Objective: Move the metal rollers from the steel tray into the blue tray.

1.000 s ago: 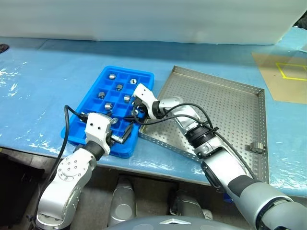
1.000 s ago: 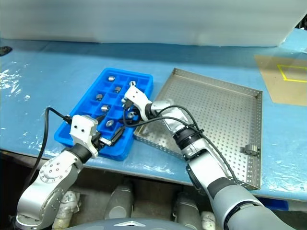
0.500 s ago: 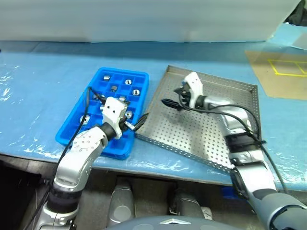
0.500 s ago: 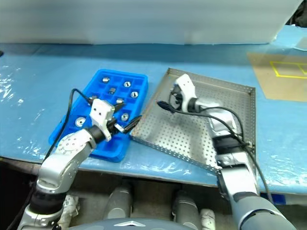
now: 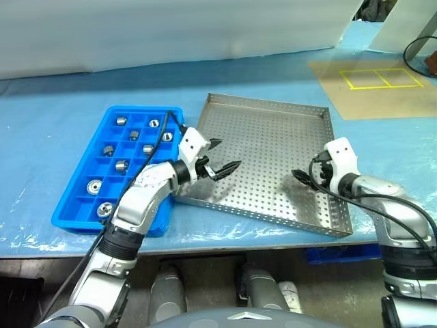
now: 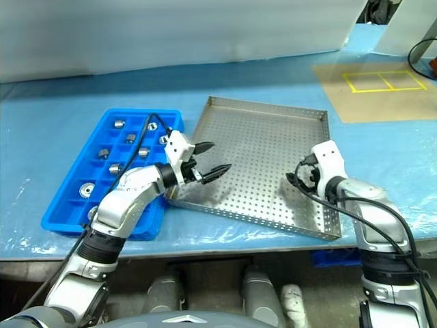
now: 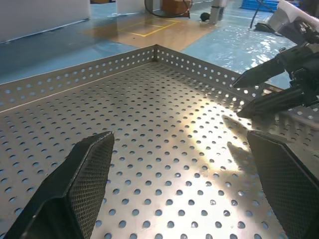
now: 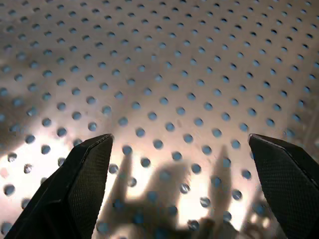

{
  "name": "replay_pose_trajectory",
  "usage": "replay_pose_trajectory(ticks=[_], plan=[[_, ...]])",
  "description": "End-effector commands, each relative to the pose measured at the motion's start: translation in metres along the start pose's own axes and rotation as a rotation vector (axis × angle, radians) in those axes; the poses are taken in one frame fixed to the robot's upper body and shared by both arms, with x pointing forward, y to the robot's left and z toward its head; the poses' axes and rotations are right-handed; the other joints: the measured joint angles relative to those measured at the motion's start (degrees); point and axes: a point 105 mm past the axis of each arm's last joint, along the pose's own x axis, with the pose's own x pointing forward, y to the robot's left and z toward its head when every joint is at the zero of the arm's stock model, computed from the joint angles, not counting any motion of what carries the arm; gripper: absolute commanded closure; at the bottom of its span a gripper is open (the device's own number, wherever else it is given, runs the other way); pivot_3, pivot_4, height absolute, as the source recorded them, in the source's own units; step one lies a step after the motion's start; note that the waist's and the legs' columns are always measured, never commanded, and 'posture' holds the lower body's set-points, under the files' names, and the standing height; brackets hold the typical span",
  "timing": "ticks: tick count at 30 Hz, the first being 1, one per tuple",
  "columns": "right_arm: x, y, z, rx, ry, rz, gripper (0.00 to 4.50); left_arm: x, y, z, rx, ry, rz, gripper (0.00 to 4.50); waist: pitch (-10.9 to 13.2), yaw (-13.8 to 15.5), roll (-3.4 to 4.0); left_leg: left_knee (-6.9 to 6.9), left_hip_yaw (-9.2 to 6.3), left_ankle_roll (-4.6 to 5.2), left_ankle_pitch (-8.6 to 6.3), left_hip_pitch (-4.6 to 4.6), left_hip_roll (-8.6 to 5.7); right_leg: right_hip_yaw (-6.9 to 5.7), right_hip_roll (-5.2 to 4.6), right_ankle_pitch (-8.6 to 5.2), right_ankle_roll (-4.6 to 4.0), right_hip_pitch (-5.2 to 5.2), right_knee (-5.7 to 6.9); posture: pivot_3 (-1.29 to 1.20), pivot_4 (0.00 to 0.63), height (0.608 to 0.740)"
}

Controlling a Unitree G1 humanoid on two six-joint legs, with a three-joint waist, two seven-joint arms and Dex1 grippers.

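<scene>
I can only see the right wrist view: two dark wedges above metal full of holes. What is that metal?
Observer: The floor of the steel tray, a shallow square tray on a blue-covered table.
Operator: Is anything beside it?
Observer: The blue tray, on the robot's left, with several metal rollers in its compartments.
Operator: Where's the other arm?
Observer: Its left tool is open over the steel tray's left side, pointing toward the open right tool.

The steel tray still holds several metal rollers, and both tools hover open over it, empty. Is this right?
Not quite. The steel tray holds no visible rollers; its perforated floor is bare in the left eye view. The metal rollers lie in the blue tray. The rest stands: the left tool and right tool hover open over it, empty.
</scene>
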Motion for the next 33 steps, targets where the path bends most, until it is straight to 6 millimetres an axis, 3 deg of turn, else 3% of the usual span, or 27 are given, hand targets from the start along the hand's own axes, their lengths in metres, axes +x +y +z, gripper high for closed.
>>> replay_pose_trajectory(ticks=[1, 15, 21, 33], plan=[[-0.012, -0.009, 0.002, -0.081, 0.006, -0.053, 0.03, 0.004, -0.004, 0.01, 0.041, -0.034, -0.034, 0.0, 0.0, -0.5, 0.01, 0.0, 0.01, 0.04, -0.02, 0.0, 0.0, 0.01, 0.0, 0.0, 0.0, 0.01, -0.03, -0.37, 0.15, 0.74], [-0.017, -0.011, -0.024, -0.267, 0.201, 0.05, 0.03, 0.001, -0.006, 0.009, 0.033, -0.042, -0.02, 0.0, 0.0, -0.3, 0.02, 0.3, 0.11, 0.66, -0.4, 0.05, -0.04, 0.01, -0.14, -0.01, 0.03, 0.36, -0.21, -0.33, 0.15, 0.74], [-0.022, -0.012, -0.018, -0.344, 0.24, 0.167, 0.03, 0.001, -0.01, 0.007, 0.019, -0.049, -0.008, 0.0, 0.0, -0.2, 0.02, 0.34, 0.11, 0.69, -0.42, 0.11, -0.04, 0.01, -0.15, -0.02, 0.05, 0.44, -0.21, -0.31, 0.15, 0.74], [-0.021, -0.032, 0.003, -0.455, 0.289, 0.315, 0.03, 0.0, -0.011, 0.007, 0.01, -0.058, 0.015, 0.0, 0.0, -0.5, 0.01, 0.47, 0.14, 0.79, -0.48, 0.09, 0.0, 0.0, -0.15, -0.02, 0.04, 0.44, -0.19, -0.27, 0.15, 0.74]])
